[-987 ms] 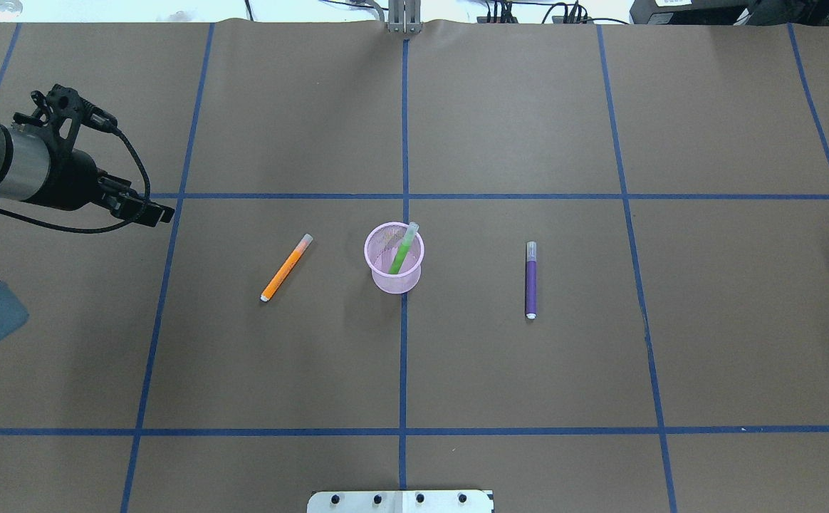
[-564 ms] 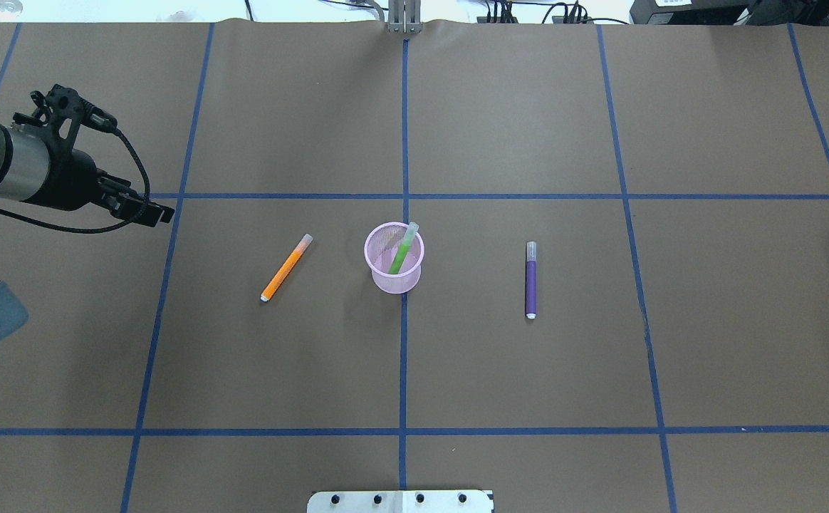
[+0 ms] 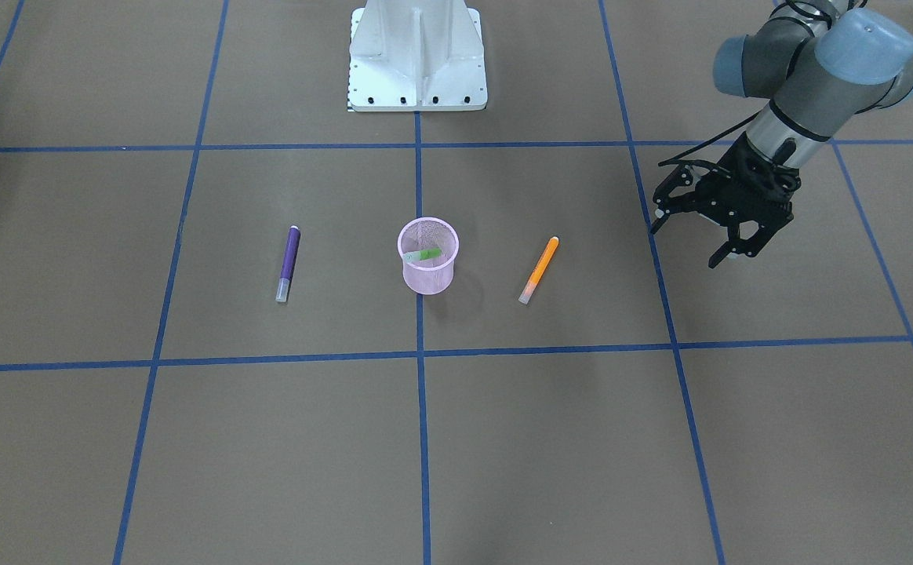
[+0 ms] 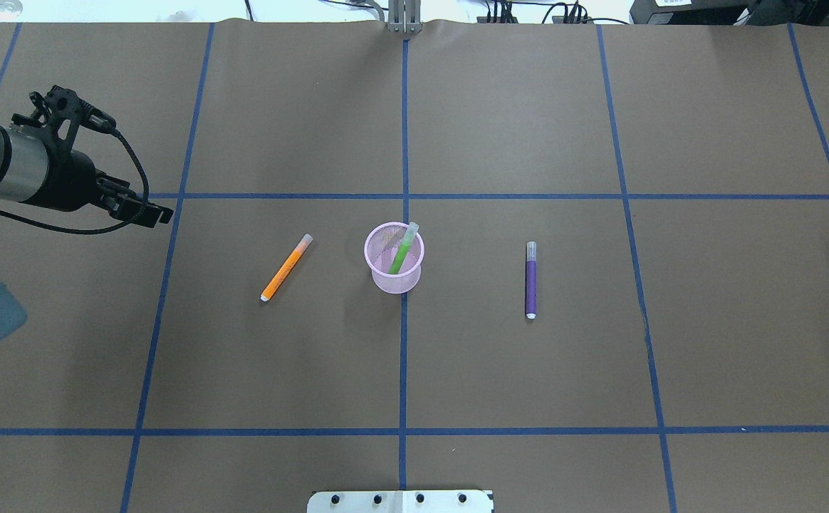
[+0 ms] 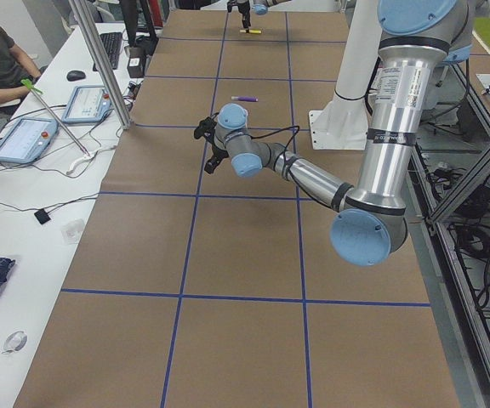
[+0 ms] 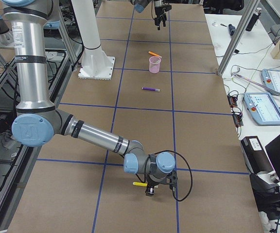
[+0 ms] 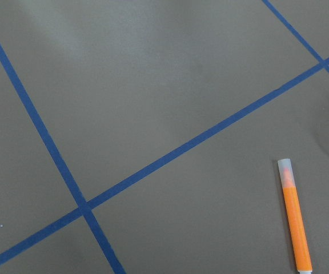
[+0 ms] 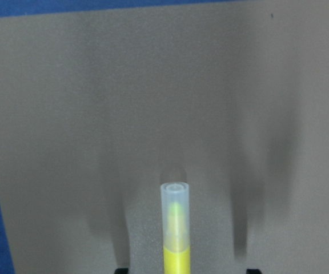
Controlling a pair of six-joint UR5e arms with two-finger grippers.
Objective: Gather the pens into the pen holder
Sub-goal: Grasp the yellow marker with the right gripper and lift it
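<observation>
Orange pen (image 4: 286,268) diagonal, cap nearer pen holder (image 4: 396,283)

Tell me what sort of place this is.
Probably a robotics lab test cell: jointed robot arms mounted at a table covered in brown paper with a blue tape grid, and touchscreen teach pendants alongside.

table cover (image 4: 528,107): matt brown paper | pen holder (image 4: 397,283): pink wire mesh | orange pen (image 4: 286,268): smooth plastic, translucent cap
</observation>
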